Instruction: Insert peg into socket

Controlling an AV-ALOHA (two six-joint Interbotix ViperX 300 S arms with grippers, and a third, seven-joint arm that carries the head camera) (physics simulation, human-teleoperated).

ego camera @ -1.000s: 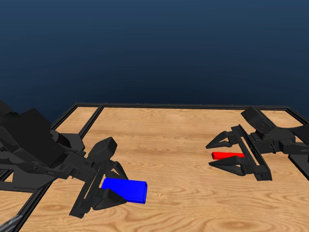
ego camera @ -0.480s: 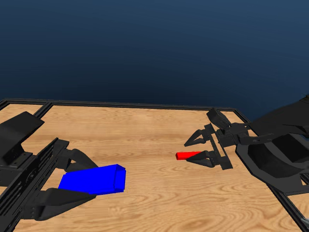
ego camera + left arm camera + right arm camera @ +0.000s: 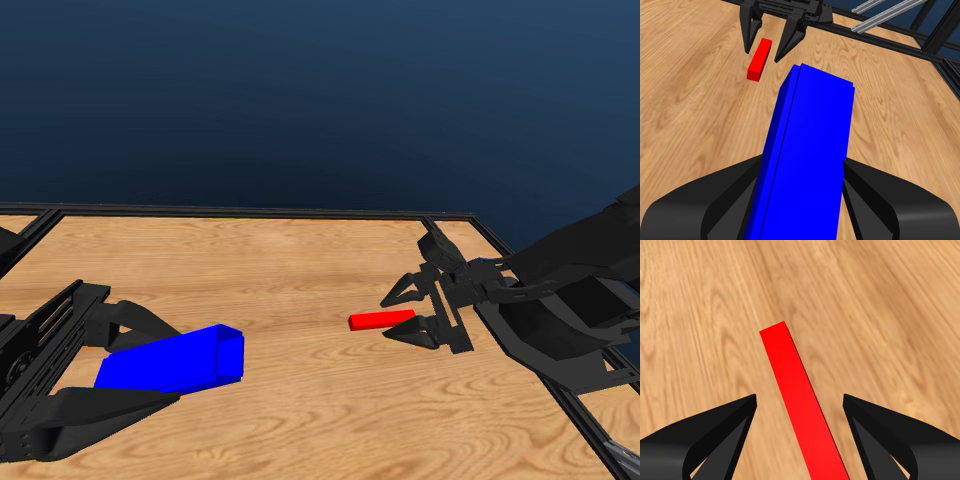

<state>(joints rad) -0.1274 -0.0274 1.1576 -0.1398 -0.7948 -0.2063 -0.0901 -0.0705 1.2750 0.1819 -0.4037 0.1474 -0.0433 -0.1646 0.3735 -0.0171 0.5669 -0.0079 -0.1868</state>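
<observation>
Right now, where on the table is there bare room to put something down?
The widest bare patch of table lies between the socket and the peg, running back to the far rail. The near middle is also bare. It is crowded around the left end effector and the right end effector.

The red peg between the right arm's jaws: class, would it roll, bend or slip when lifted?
The red peg has flat faces and square edges, so it probably won't roll. It looks straight and uniform, likely stiff. Its smooth, thin sides may slip or twist, since the right gripper stands wide of it.
</observation>
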